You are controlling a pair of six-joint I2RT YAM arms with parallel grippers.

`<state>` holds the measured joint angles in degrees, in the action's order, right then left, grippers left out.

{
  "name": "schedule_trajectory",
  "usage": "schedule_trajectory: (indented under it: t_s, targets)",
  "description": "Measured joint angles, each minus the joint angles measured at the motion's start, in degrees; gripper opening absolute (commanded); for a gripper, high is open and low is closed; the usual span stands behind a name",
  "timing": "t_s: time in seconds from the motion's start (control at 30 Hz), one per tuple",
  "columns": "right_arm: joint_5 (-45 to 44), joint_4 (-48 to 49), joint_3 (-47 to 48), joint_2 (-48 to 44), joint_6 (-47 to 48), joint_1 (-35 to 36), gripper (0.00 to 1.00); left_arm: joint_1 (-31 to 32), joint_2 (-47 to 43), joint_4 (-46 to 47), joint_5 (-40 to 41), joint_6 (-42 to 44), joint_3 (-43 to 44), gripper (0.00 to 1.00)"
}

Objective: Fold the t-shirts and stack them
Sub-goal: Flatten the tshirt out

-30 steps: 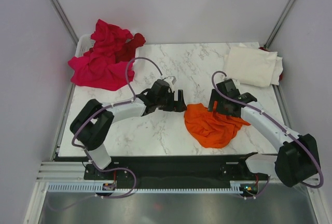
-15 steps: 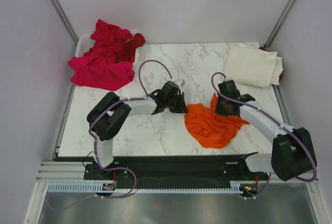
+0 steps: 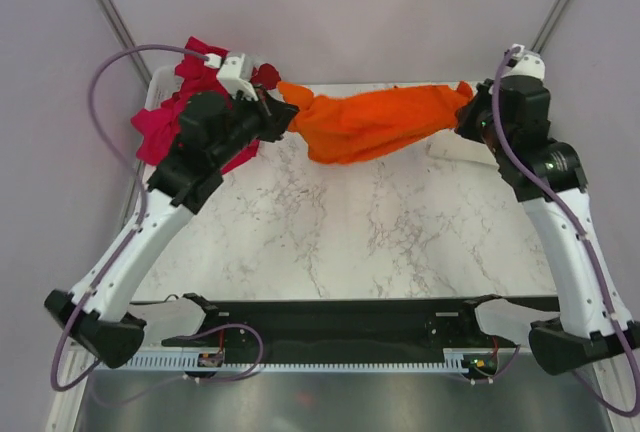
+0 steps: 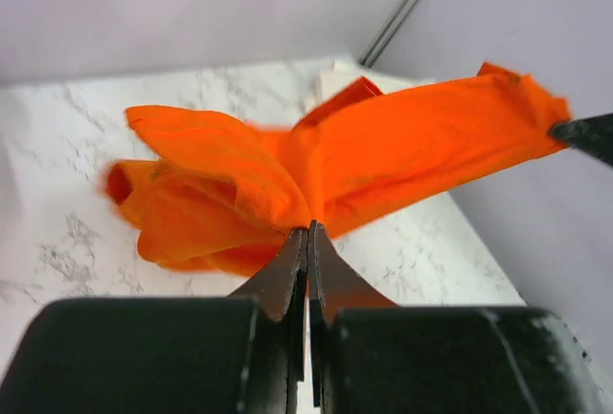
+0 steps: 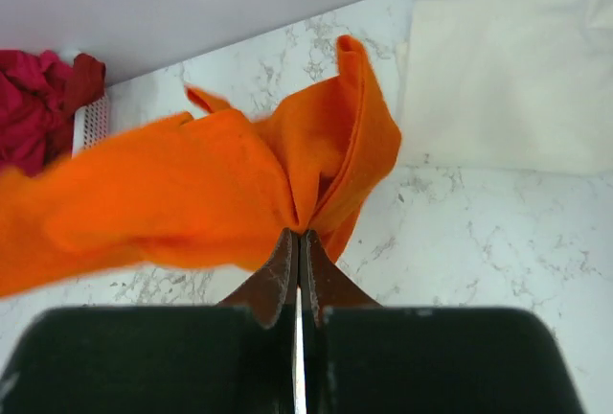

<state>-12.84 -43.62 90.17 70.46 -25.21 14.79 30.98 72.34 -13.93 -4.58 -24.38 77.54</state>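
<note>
The bright orange t-shirt point(image 3: 375, 124) hangs stretched in the air over the far side of the marble table, held at both ends. My left gripper point(image 3: 285, 117) is shut on its left end point(image 4: 287, 194). My right gripper point(image 3: 468, 112) is shut on its right end point(image 5: 287, 184). A cream-white t-shirt point(image 5: 508, 79) lies flat at the far right of the table, partly hidden behind the right arm in the top view. A heap of magenta-pink t-shirts point(image 3: 165, 132) with a dark red one point(image 3: 265, 74) sits at the far left, behind the left arm.
The pink heap rests in a white basket point(image 3: 160, 82) at the table's far left corner. The marble tabletop point(image 3: 340, 222) stretches below the hanging shirt. Grey walls and metal posts close in the back and sides.
Both grippers shut on the orange shirt where it lay crumpled near the front, then rose and moved apart toward the back, lifting and stretching it between them.
</note>
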Motion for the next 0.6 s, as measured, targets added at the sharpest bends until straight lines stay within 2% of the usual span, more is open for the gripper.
schedule_trajectory:
  t_s: [0.07,0.13,0.2,0.23,0.27,0.3,0.33,0.47,0.6]
  targets:
    - [-0.81,-1.38,-0.85,-4.68,-0.13,-0.17,0.02,-0.09,-6.29,-1.14,0.83,1.07,0.46,0.02]
    - [-0.63,-1.46,-5.62,-9.53,-0.94,-0.17,0.07,0.37,-11.82,-1.81,1.05,1.36,-1.70,0.03]
    - [0.11,-1.33,-14.53,-15.30,-2.58,-0.17,0.59,0.61,-18.05,-2.73,1.01,1.29,-7.39,0.14]
    - [0.22,-1.68,-18.56,-17.38,-3.26,-0.17,0.80,0.63,-20.92,-3.34,1.03,1.01,-10.86,0.46]
    - [0.44,-2.29,-23.04,-19.04,-4.07,-0.17,0.98,0.63,-24.48,-4.44,1.01,0.24,-16.28,0.78]
    - [0.68,-2.86,-27.89,-20.35,-4.46,-0.17,0.98,0.61,-25.68,-5.22,0.98,-0.09,-18.36,0.78]
    - [1.14,-3.76,-32.39,-20.79,-5.16,-0.17,0.98,0.63,-28.00,-6.86,0.68,-1.03,-22.56,0.99]
    - [2.64,-7.06,-41.29,-18.10,-7.34,-0.17,0.98,0.63,-32.44,-13.55,-1.16,-4.24,-34.99,1.00]
    - [2.47,-7.28,-40.39,-16.72,-7.82,-0.17,0.98,0.63,-32.44,-17.86,-1.55,-5.57,-37.66,1.00]
